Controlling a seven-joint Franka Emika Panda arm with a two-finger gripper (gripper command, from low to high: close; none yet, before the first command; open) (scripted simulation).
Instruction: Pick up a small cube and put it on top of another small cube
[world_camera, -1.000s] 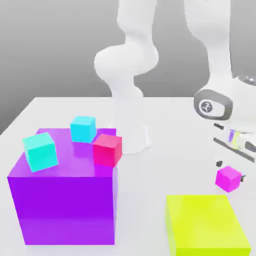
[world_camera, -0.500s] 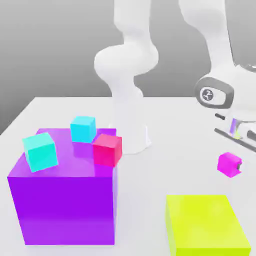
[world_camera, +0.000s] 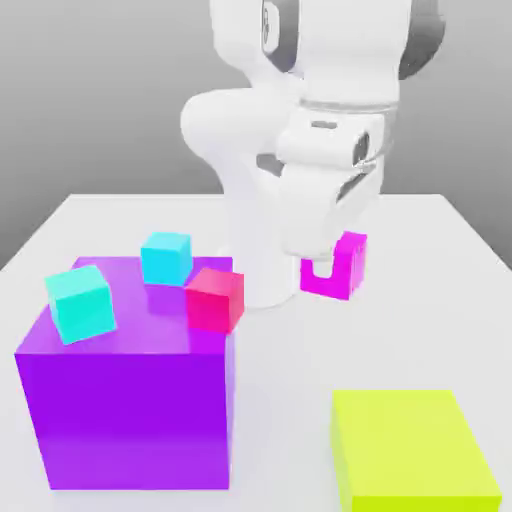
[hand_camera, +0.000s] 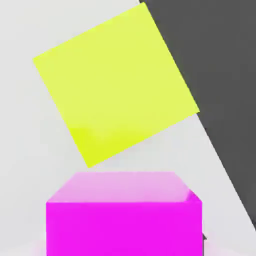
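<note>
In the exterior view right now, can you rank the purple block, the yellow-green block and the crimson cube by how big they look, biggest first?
1. Purple block
2. Yellow-green block, cut off by the picture's edge
3. Crimson cube

Exterior view faces arm, looking down; hand view close above magenta cube (hand_camera: 124, 227); both share yellow-green block (world_camera: 405, 440).

Plain grey backdrop behind a pale, near-white worktop (world_camera: 400, 340).
Exterior view: smooth grey backdrop (world_camera: 90, 100), darker low down, lighter toward the upper part; worktop's far edge straight and level against it, side edges slanting outward toward the camera. Light bright and even, worktop surface nearly washed out. Hand view: flat dark-grey area (hand_camera: 220, 75) beyond a straight worktop edge.
</note>
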